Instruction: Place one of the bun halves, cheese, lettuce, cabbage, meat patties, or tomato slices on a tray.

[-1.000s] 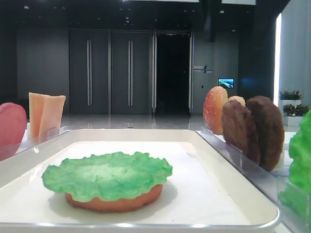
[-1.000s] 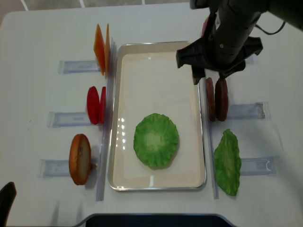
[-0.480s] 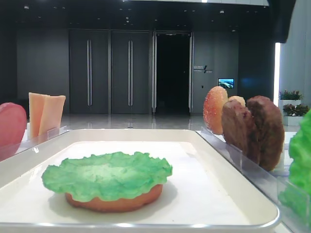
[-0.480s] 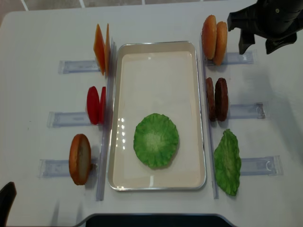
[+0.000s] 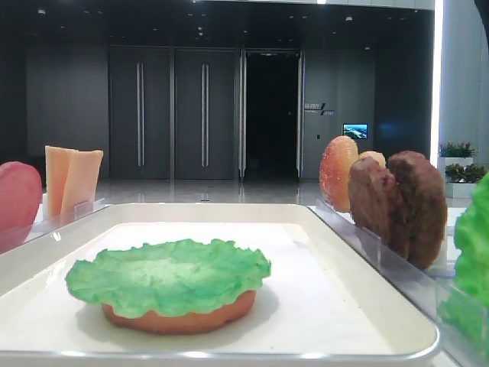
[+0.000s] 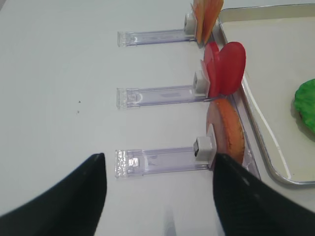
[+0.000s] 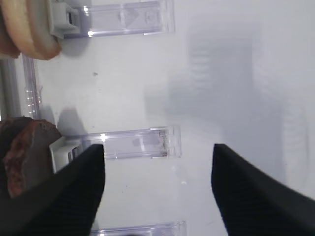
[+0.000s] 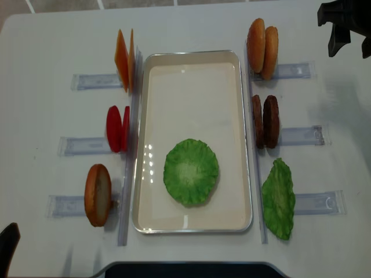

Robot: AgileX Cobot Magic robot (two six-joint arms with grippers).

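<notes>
The white tray (image 8: 191, 75) lies mid-table and holds a flat bun half (image 5: 179, 317) with a lettuce leaf (image 8: 191, 171) on top. Left of the tray stand cheese (image 8: 123, 58), tomato slices (image 8: 117, 128) and a bun half (image 8: 97, 194). To its right stand two bun halves (image 8: 262, 40), meat patties (image 8: 265, 121) and another green leaf (image 8: 278, 198). My right gripper (image 8: 349, 49) hangs open and empty at the far right corner, right of the patties (image 7: 22, 157). The left gripper (image 6: 157, 196) is open and empty, left of the near bun half (image 6: 226, 130).
Clear plastic holders (image 8: 298, 135) stick out from each row of food on both sides of the tray. One holder (image 7: 133, 145) lies just ahead of my right fingers, another (image 6: 157, 161) ahead of my left fingers. Bare white table surrounds them.
My right arm has drawn back from above the patties and the tray's right rim to the far right corner, empty throughout. The food has not moved.
</notes>
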